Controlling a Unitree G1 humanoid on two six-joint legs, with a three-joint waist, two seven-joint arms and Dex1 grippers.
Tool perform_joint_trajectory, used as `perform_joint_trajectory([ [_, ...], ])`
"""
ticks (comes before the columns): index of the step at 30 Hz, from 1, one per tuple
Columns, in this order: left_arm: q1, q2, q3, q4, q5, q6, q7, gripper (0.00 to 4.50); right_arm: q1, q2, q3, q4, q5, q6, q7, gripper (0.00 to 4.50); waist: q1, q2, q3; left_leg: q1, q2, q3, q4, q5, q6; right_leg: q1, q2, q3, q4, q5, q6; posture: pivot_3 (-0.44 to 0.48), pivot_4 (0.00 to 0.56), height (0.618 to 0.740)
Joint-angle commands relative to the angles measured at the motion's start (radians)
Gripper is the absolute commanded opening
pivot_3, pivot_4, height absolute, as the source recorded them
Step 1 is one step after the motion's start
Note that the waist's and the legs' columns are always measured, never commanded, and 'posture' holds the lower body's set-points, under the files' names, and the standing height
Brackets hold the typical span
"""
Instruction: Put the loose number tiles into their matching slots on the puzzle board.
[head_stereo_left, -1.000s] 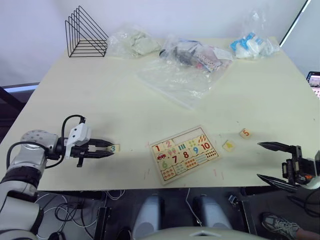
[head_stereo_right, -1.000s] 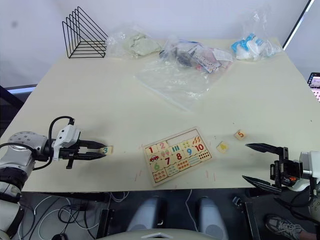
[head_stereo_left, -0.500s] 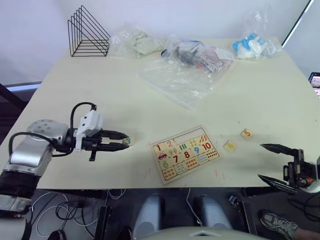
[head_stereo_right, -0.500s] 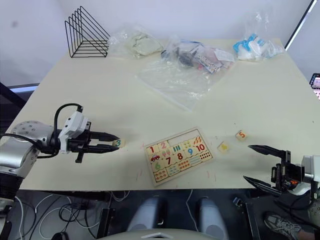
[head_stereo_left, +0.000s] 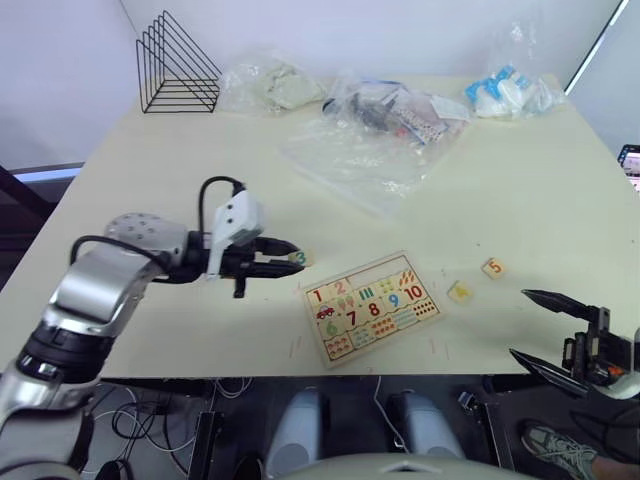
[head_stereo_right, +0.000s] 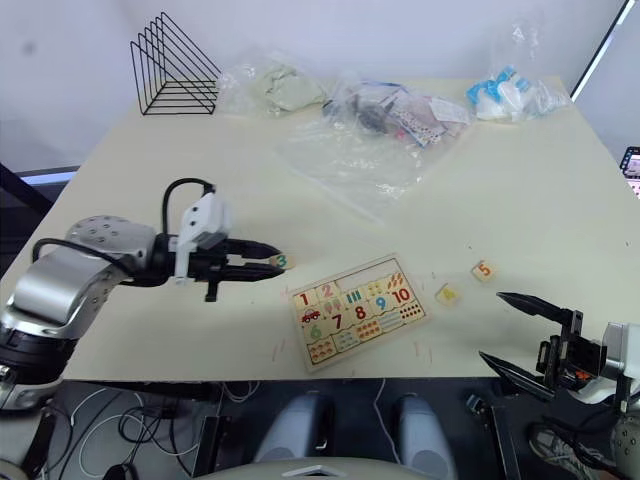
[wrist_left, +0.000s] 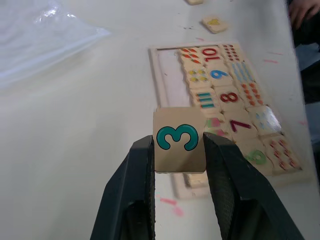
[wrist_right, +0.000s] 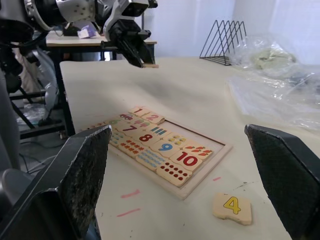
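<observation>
The left gripper (head_stereo_left: 292, 262) was clenched on a small square pale wooden tile bearing a teal number 3 (wrist_left: 178, 139), one black finger on each side edge, with the printed face turned up and the digit lying sideways in the wrist view. The gripper reached level over the cream-coloured bench (head_stereo_left: 180, 180), its fingers pointing toward the flat rectangular pale wooden puzzle board with colourful numbers and picture tiles (head_stereo_left: 372, 307), which lay just ahead of the fingertips and a little to their right. The tile was held above the bench, close to the board's nearest corner but not over it.

The board lay skewed on the bench, its long axis running from the near-left corner up toward the far right. In its top row the number tiles 1 and 2 sat at the end nearest the left gripper, and a stretch of bare pale wooden slots (wrist_left: 168, 75) ran along the rim beyond them.

The right gripper (head_stereo_left: 552, 328) hung over the bench close to its near edge, well apart from the board, its two black fingers spread wide and grasping nothing. Between it and the board lay a loose wooden tile with a yellow number 4 (wrist_right: 231, 207), and just beyond that a loose wooden tile with an orange number 5 (head_stereo_left: 492, 267).
</observation>
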Motion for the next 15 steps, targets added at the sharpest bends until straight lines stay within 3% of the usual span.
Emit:
perform_joint_trajectory([
  [1, -0.085, -0.048, -0.062, -0.059, 0.040, 0.090, 0.049, 0.93, 0.006, 0.004, -0.013, -0.041, 0.001, -0.003, -0.026, 4.50, 0.000, 0.000, 0.000, 0.000, 0.000, 0.000, 0.000, 0.000, 0.000, 0.000, 0.000, 0.000, 0.000, 0.000, 0.000, 0.000, 0.150, 0.740],
  [15, -0.288, -0.232, -0.311, -0.072, 0.161, 0.352, 0.144, 0.93, -0.053, 0.012, 0.021, -0.023, -0.024, -0.008, -0.045, 4.50, -0.002, 0.000, 0.000, 0.000, 0.000, 0.000, 0.000, 0.000, 0.000, 0.000, 0.001, 0.001, 0.000, 0.000, 0.000, 0.000, 0.150, 0.740],
])
